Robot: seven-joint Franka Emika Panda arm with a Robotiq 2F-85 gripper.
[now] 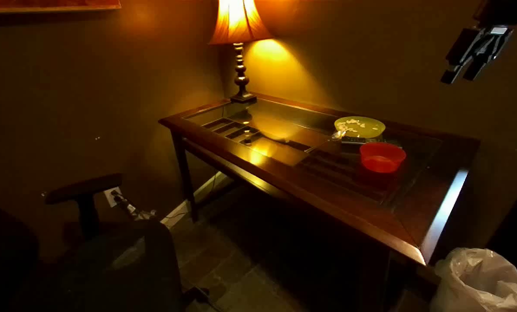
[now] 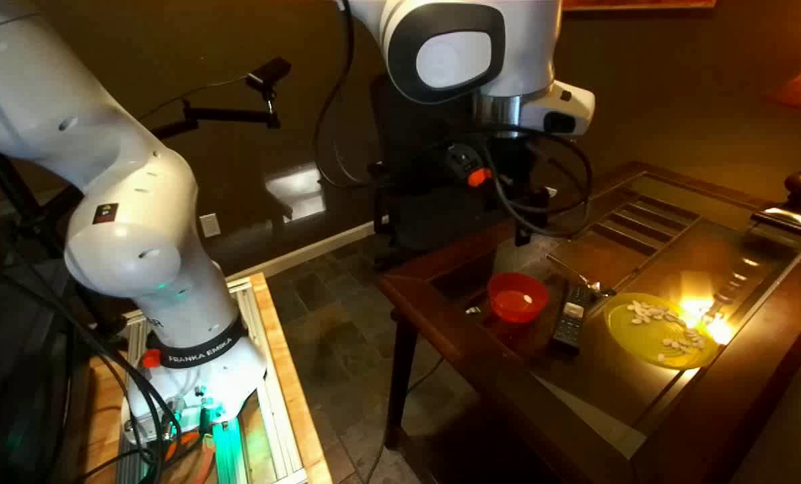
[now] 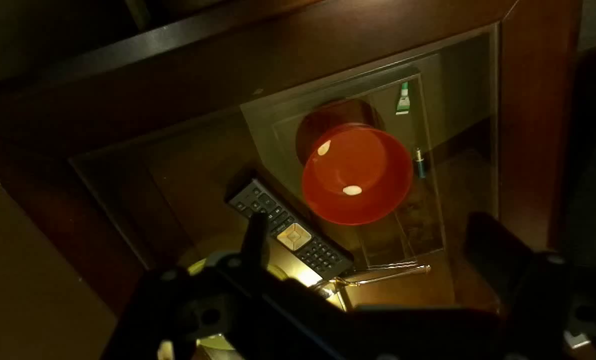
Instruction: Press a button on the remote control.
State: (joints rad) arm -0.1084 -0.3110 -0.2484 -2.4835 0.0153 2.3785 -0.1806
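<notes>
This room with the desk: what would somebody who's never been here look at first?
Probably the glowing lamp, standing at a back corner of the desk. Next might come the bright red bowl on the desk, with the black remote control lying between it and the yellow plate of pale pieces. In an exterior view, the big white robot arm stands out too, its open pincer held higher than the desk.

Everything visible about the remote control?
Slim, dark, plastic-looking remote control: small buttons, paler square pad mid-face, grid of keys toward one end; labels too small to read. It lies face up on the glass desktop between the red bowl and yellow-green plate, apart from the bowl. A shiny utensil lies by its keyed end; contact unclear. The gripper hangs clear of it.
</notes>
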